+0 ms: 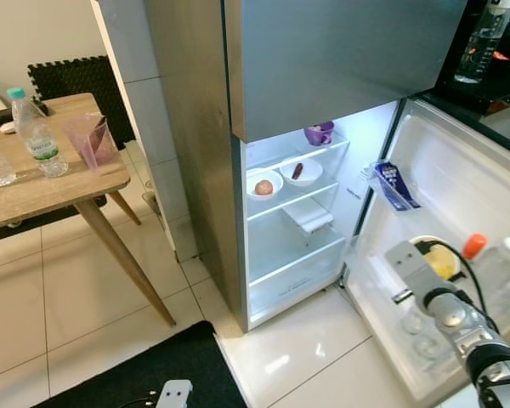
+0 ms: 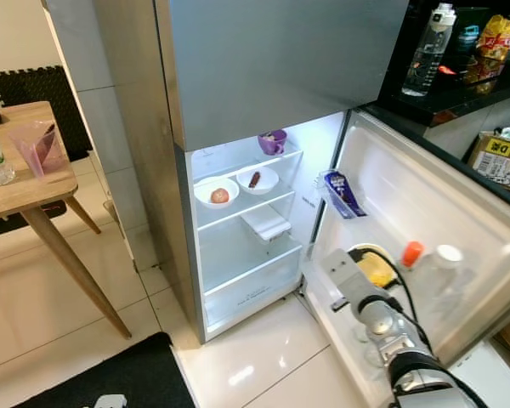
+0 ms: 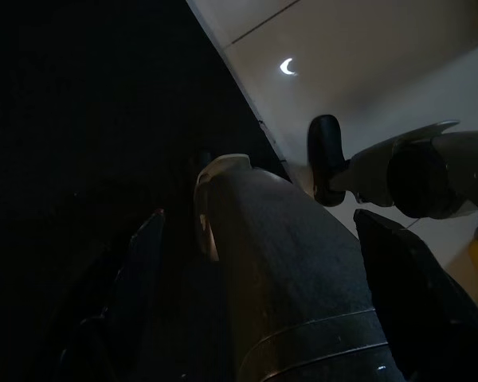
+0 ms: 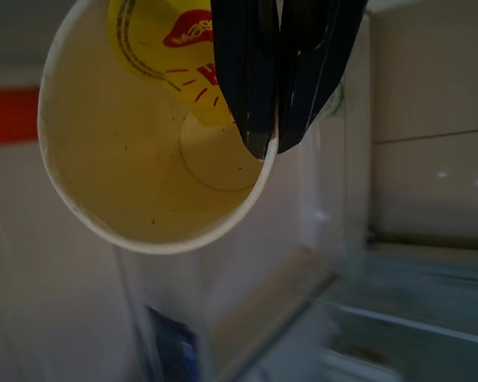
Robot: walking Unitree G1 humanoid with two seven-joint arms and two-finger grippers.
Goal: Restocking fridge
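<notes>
Stainless steel fridge fills the centre of the left eye view, lower compartment open and lit, its door swung out to the right of the frame. Shelves are sparsely stocked: a purple cup on top, two white bowls on the middle shelf, the lowest shelf bare. A blue carton sits in an upper door pocket; an orange-capped bottle and a clear bottle stand in the lower door rack at right.

Right end effector, at the lower right of the eye views before the door rack, has its fingers closed flat together over the rim of a yellow paper cup, one finger inside, one outside. The cup hangs tilted, mouth toward the wrist camera, just beside the orange-capped bottle.

Judged step: lifting the cup out of the door rack. It should be levelled first and raised clear of both bottles and the rack's front rail; a rim pinch is weak, so the motion ought to be slow.

Left end effector hangs idle above a dark floor mat; its fingers are spread open. A wooden worktop in the upper left carries a water bottle and a pink container, well apart from the work.
</notes>
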